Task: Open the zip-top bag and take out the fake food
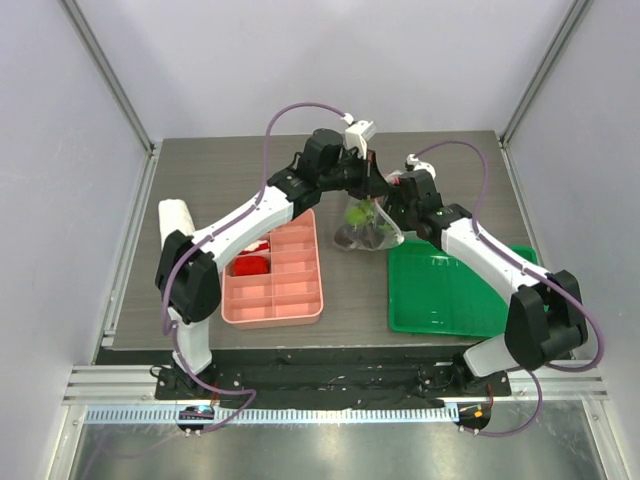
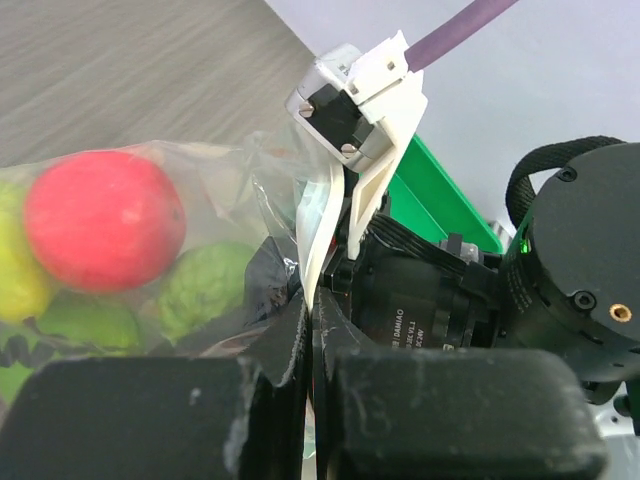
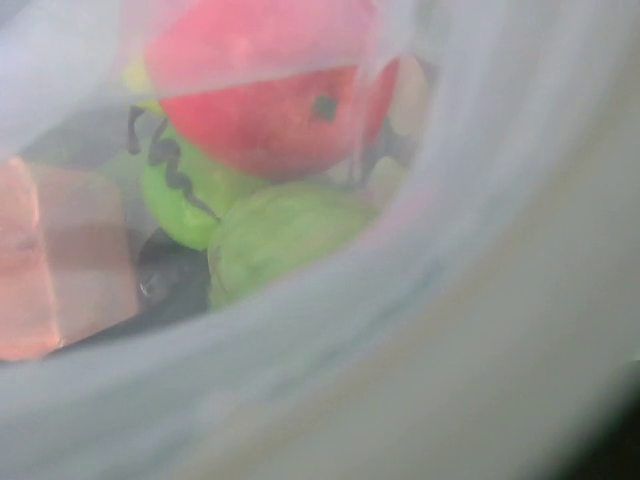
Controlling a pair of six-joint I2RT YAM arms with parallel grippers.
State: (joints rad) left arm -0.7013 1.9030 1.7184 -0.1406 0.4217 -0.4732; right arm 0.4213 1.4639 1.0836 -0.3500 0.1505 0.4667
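The zip-top bag point(image 1: 368, 222) hangs above the table between my two grippers, with the fake food inside. In the left wrist view the red apple point(image 2: 105, 235), the bumpy green fruit point(image 2: 205, 290) and the yellow-green pear point(image 2: 15, 275) show through the plastic. My left gripper point(image 2: 310, 310) is shut on the bag's top edge, with thin film pinched between its jaws. My right gripper point(image 1: 396, 203) is at the bag with its jaws wide apart. Its fingers are hidden in the right wrist view, where bag film point(image 3: 430, 330) covers the lens. Behind the film lie the apple point(image 3: 270, 90) and the green fruits point(image 3: 285, 240).
A pink divided tray point(image 1: 290, 300) holding red pieces point(image 1: 248, 265) lies left of the bag. The green tray point(image 1: 450, 290) lies to the right, under the right arm. A white roll point(image 1: 175, 215) sits at the table's left edge.
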